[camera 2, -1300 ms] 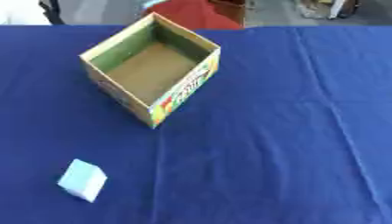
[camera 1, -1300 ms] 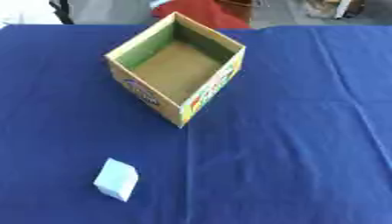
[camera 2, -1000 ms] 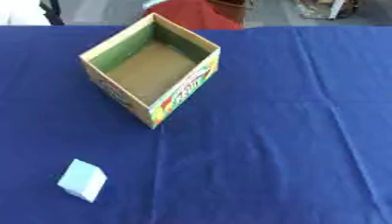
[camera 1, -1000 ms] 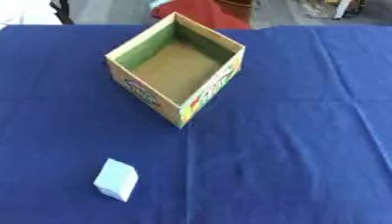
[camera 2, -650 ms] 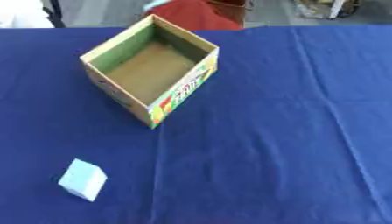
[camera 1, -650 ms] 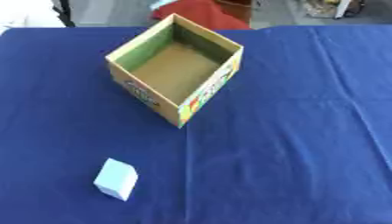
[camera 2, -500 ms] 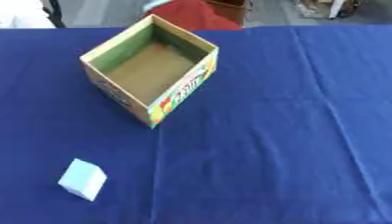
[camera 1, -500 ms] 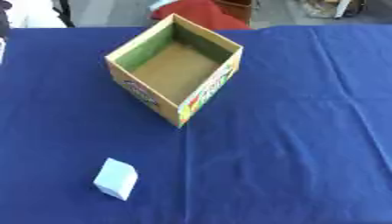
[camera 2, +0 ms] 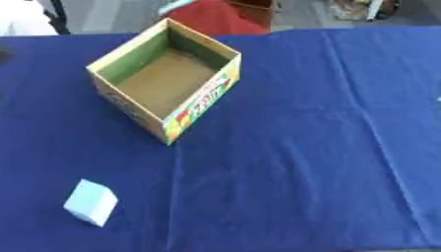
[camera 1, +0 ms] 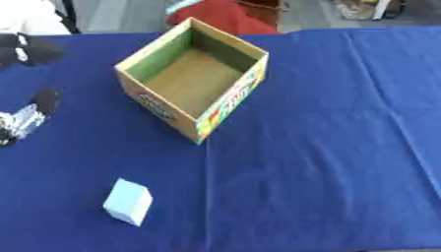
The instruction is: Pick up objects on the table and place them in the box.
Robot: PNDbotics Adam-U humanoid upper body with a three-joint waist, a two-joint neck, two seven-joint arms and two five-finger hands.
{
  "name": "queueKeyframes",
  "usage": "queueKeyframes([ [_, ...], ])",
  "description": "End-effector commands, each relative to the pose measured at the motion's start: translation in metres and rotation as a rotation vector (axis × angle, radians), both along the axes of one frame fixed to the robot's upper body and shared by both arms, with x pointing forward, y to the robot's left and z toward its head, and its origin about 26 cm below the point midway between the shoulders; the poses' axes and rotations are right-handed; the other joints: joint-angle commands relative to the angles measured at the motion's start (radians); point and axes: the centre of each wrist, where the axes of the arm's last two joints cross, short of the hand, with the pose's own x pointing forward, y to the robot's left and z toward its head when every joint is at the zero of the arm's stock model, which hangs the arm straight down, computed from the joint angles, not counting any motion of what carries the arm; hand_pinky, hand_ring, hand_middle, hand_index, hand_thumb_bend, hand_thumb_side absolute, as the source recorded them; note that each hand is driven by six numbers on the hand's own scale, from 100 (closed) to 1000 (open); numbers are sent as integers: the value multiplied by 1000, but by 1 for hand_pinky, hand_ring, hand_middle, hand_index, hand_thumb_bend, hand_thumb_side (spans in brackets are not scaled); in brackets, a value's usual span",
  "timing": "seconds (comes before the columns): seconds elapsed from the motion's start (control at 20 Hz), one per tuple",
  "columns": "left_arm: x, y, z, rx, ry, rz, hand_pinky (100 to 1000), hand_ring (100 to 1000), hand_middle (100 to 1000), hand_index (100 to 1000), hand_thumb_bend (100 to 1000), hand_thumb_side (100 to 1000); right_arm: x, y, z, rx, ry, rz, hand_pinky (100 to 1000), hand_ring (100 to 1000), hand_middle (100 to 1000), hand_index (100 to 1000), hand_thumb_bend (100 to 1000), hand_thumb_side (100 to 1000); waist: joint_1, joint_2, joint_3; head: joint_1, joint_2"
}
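Note:
An open cardboard box [camera 1: 231,101] with a colourful printed side stands corner-on at the back left of the blue-clothed table [camera 1: 327,147]; its inside shows bare cardboard. A small pale blue block [camera 1: 127,202] lies alone near the front left, well apart from the box. My left hand [camera 1: 39,101] shows only partly at the left edge, level with the box and above the block, its dark fingers [camera 1: 26,49] spread apart with nothing between them. It touches neither box nor block. My right hand shows in no view.
A red object [camera 1: 220,15] and something white [camera 1: 30,17] sit beyond the table's far edge. The blue cloth runs wide to the right of the box and ends at the table's front edge [camera 1: 258,248] along the bottom.
My left hand has come into the left eye view from the left edge; earlier no hand showed. Box and block have not moved.

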Motion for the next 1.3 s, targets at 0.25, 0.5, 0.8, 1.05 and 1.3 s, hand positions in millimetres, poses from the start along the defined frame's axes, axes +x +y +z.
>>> queueKeyframes([
  [0.25, -5, 4, 8, 214, 85, -35, 760, 798, 809, 880, 308, 781, -5, -2, 9, -34, -25, 3, 708, 752, 846, 797, 100, 1000, 8, -18, -1, -7, 8],
  [0.5, -5, 3, 5, 292, 191, -88, 789, 825, 816, 879, 485, 665, -5, -2, 8, -33, -23, 3, 708, 752, 846, 797, 100, 1000, 11, -22, -2, -8, 9],
  [0.8, -4, 0, 5, 350, 296, -121, 811, 845, 813, 883, 639, 597, -5, -2, 8, -32, -23, 3, 708, 752, 846, 797, 100, 1000, 13, -24, -4, -6, 11],
  [1.05, -4, -2, 4, 376, 376, -146, 828, 861, 820, 893, 667, 544, -5, -2, 7, -30, -20, 3, 708, 751, 847, 796, 100, 1000, 16, -27, -4, -7, 12],
  [1.3, -4, -4, 1, 368, 439, -138, 834, 868, 829, 917, 625, 470, -5, -2, 7, -27, -19, 3, 707, 751, 847, 796, 100, 1000, 19, -29, -6, -6, 13],
])
